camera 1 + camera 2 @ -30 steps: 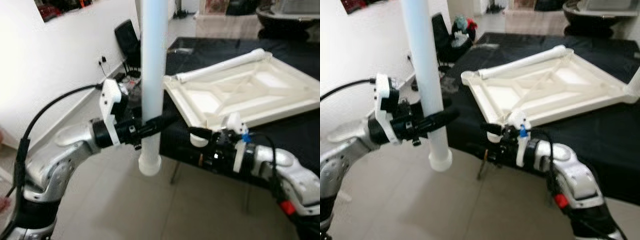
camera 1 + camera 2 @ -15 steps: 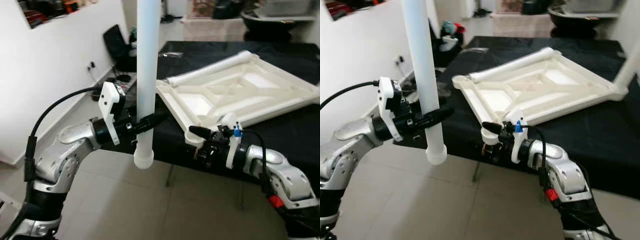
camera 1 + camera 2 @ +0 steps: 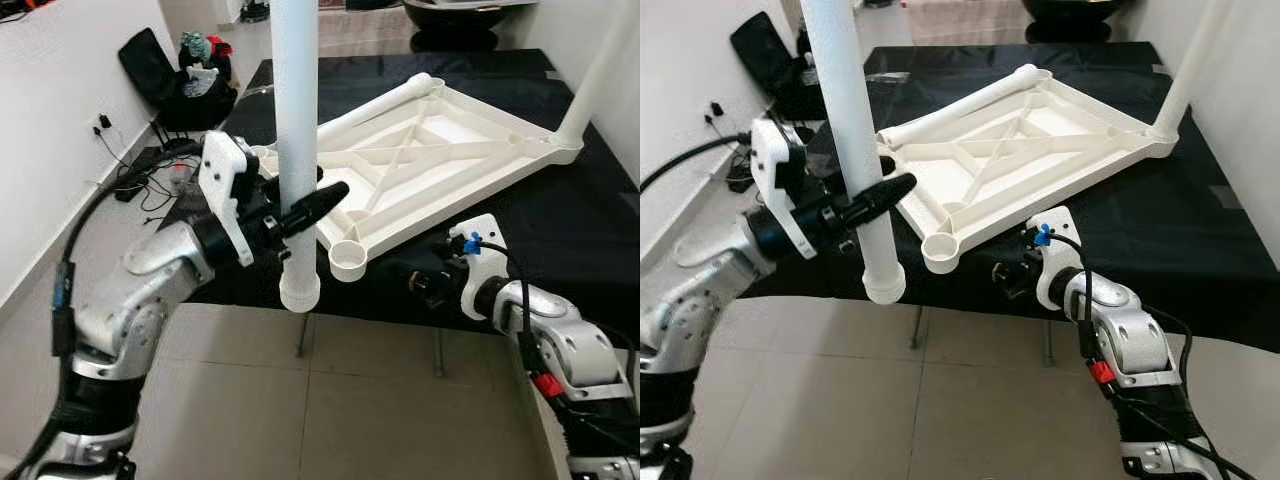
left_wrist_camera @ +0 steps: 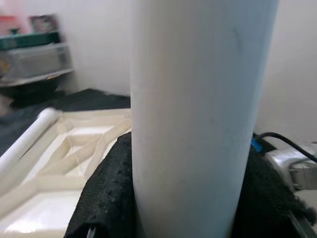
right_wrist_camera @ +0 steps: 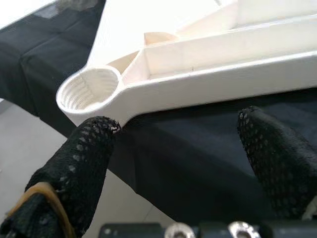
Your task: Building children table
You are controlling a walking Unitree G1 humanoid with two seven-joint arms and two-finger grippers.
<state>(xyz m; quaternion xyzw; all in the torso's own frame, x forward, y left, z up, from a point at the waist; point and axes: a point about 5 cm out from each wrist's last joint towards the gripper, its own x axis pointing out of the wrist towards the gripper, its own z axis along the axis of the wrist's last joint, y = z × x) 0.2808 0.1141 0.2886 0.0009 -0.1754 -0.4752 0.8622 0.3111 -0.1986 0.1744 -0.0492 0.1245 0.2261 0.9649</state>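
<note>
One white table leg, held upright, crosses the left centre of the left eye view, with the left pincer clamped on its lower part and its flanged foot hanging below the edge of the black tabletop. At lower right, the right pincer hovers just under the near edge of the upturned table frame, its fingers apart and holding nothing. Just beyond, at the frame's nearest corner, lies the open threaded socket. Farther back, one leg lies along the frame's far-left edge and another rises from its far-right corner. Judged from the task, the step in hand is seating the held leg in the near socket: the end that mates should be brought square over the opening before turning, and the free pincer should steady the frame so that it does not slide. The right wrist view reveals the ribbed inner wall of the socket and the spread fingers beneath it. The left wrist view shows the dotted pads pressed to both sides of the leg.
</note>
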